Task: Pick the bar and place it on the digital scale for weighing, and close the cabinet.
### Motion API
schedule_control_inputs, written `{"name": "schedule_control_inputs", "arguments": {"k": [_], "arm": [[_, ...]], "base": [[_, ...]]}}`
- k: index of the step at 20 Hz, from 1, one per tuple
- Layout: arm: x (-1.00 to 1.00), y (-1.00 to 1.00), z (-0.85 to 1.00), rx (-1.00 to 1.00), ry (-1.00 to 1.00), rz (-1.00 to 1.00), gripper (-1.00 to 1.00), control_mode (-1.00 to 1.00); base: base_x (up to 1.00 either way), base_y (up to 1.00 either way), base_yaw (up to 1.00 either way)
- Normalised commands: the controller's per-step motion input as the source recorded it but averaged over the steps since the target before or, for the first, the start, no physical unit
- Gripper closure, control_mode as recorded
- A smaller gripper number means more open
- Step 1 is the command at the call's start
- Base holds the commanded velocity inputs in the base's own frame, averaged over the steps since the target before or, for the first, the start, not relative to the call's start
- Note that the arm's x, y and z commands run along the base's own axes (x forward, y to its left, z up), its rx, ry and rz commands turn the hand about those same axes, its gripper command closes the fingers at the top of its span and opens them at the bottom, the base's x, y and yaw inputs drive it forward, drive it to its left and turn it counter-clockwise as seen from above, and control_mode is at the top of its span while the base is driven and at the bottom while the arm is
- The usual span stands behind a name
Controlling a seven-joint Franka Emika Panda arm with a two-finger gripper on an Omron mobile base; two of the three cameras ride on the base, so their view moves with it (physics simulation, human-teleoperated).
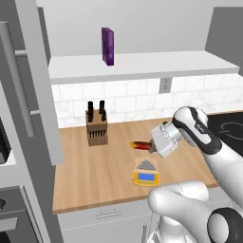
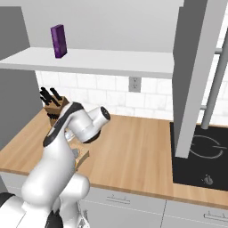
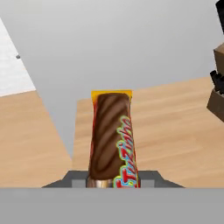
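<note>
**Bar pinched in my gripper above the bench**

The bar (image 3: 111, 138) sits clamped between my fingers by one end, its long axis running straight out along my gripper (image 1: 151, 147), away from the hand. In the left base view it lies roughly level in the air, its free end pointing left toward the knife block (image 1: 97, 128). Its wrapper is red with a brown swirled panel, bright lettering down one side and an orange-yellow end. The digital scale (image 1: 146, 172), yellow with a grey plate and blue display, rests on the wooden bench (image 1: 95, 175) just below and in front of the bar. Above, the cabinet (image 1: 28, 85) stands open, a purple box (image 1: 107, 46) upright on its white shelf (image 1: 142, 66).
</note>
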Motion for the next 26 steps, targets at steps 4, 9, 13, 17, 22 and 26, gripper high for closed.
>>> {"name": "schedule_control_inputs", "arguments": {"k": [4,9,13,17,22,26], "arm": [[0.05,0.00,-0.44,-0.15,0.00,0.01,1.00,-1.00],[0.18,-0.10,-0.32,-0.01,-0.01,0.00,1.00,-1.00],[-0.02,-0.17,-0.37,0.00,-0.01,0.02,1.00,-1.00],[0.00,-0.27,-0.31,0.00,0.00,0.01,1.00,-1.00],[0.06,-0.20,-0.33,0.00,0.00,0.03,1.00,-1.00],[0.08,0.00,-0.28,0.00,0.02,0.03,1.00,-1.00]], "base": [[0.00,0.00,0.00],[0.00,0.00,0.00],[0.00,0.00,0.00],[0.00,0.00,0.00],[0.00,0.00,0.00],[0.00,0.00,0.00]]}}
